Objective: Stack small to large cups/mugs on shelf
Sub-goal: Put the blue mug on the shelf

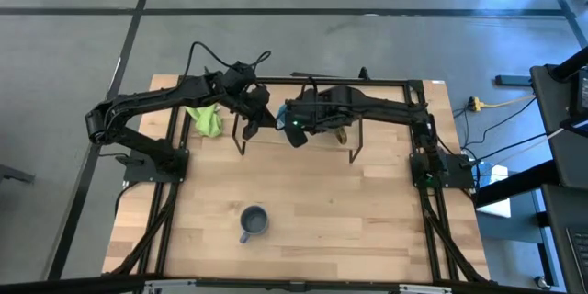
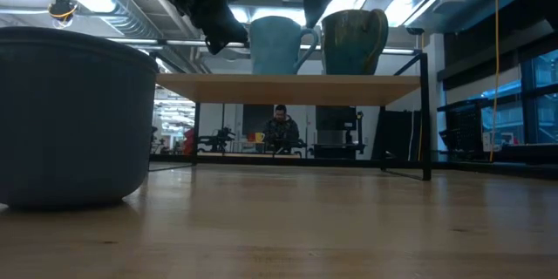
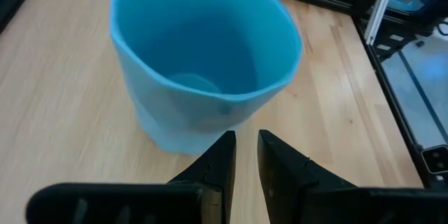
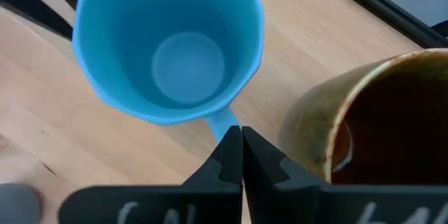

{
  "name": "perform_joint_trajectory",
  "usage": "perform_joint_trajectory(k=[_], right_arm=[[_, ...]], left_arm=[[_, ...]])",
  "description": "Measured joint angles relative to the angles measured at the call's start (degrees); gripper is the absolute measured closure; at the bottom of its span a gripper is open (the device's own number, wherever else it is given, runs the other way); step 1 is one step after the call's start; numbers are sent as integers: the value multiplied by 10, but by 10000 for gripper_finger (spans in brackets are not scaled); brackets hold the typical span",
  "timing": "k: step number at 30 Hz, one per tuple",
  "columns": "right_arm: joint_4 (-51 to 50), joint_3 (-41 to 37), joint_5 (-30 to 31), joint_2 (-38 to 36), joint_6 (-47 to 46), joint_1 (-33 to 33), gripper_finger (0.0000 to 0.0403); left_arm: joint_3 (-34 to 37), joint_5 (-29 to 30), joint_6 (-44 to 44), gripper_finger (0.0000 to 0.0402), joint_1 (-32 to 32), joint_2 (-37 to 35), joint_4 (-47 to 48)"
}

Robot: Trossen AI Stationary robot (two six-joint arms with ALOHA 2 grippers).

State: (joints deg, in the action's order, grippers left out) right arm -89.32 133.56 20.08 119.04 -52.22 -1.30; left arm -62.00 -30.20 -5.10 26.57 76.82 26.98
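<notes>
The light sky-blue handled mug stands upright on the low light-wood shelf with thin black wire legs, and the slightly larger brown-olive mug with a dark inside stands upright just beside it, their sides near but apart in the low view. Both dark arms reach in over the shelf from opposite sides. The left gripper hovers just above and beside the sky-blue mug, on the side away from the brown-olive one; its two dark fingers stand a narrow slit apart, clamped on nothing, with the mug's rim just ahead of the tips. The right gripper hangs above the gap between the two mugs, its fingers pressed together with no gap, and the tips sit right over the sky-blue mug's handle, which shows as a short blue stub; whether they pinch or only touch the handle cannot be told. The small grey-blue mug stands alone on the larger wooden tabletop, well apart from the shelf and from both grippers, near the front edge. A crumpled yellow-green cloth lies on the tabletop by the left arm, beside the shelf's end
</notes>
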Motion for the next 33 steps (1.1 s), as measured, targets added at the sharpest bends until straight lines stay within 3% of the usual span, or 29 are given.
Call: perform_joint_trajectory(k=[33], right_arm=[[2, 0, 23, 5, 18, -7, 403]], left_arm=[[0, -8, -10, 347, 0, 0, -2]])
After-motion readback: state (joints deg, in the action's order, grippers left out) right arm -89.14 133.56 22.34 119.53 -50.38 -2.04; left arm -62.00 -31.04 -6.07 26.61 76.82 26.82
